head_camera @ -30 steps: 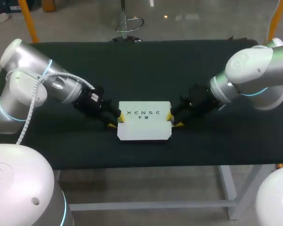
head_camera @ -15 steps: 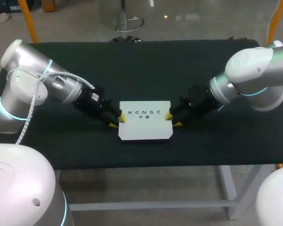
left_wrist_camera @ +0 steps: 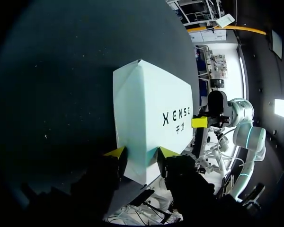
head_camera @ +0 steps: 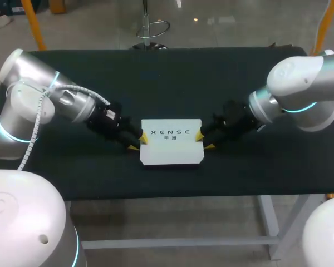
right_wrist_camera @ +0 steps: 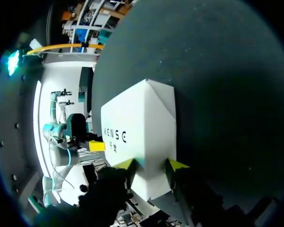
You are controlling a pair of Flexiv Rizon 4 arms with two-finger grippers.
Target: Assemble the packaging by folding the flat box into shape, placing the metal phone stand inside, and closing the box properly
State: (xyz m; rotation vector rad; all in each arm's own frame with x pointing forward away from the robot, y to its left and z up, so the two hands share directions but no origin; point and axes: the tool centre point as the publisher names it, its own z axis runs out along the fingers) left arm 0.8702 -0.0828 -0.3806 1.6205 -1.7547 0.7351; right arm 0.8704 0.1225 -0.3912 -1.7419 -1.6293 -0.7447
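A white box (head_camera: 171,149) with dark print on its top lies shut in the middle of the black table (head_camera: 167,78). My left gripper (head_camera: 138,143) is at the box's left end, and its yellow tips press that end from two sides. In the left wrist view the box (left_wrist_camera: 149,118) runs ahead from between the fingers of the left gripper (left_wrist_camera: 142,153). My right gripper (head_camera: 205,141) grips the right end the same way. The right wrist view shows the box (right_wrist_camera: 139,125) wedged in the right gripper (right_wrist_camera: 151,164). No metal phone stand is in view.
The black table has bare cloth all around the box, behind it and towards the front edge (head_camera: 172,192). Both arms come in low from the sides and lie close over the cloth.
The box still lies in much the same place and at the same angle. Both grippers have stayed at its ends.
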